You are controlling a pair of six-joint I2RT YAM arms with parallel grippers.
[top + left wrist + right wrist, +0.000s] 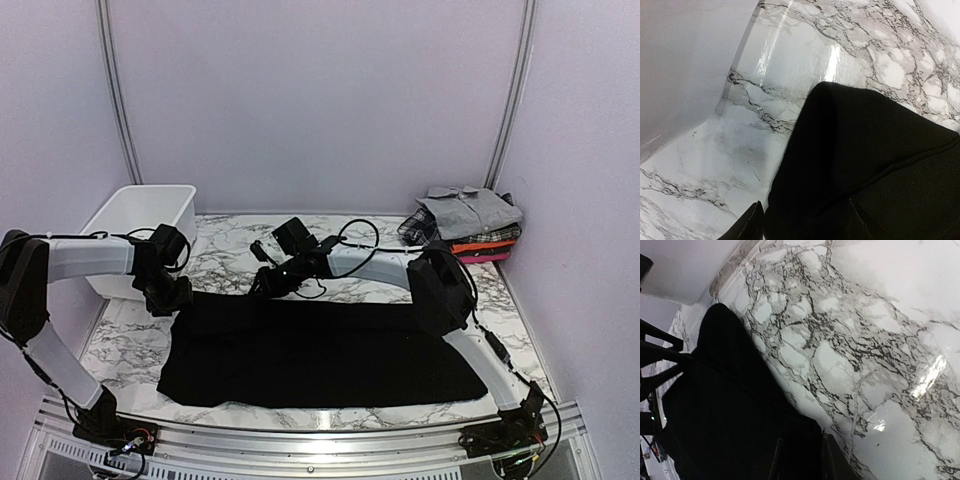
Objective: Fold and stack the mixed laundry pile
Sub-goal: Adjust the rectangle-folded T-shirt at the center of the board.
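Black cloth (320, 350) lies flat on tabletop (125, 340) just beside white basket (140, 215); soft, light, limp, probably slides on marble; grab hem corners. Left hand (170, 300) spread over corner nearest basket; right hand (262, 285) straddles same hem farther along, pinch unclear.

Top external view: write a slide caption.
Left gripper and right gripper on the black cloth, far edge; folded stack at right.
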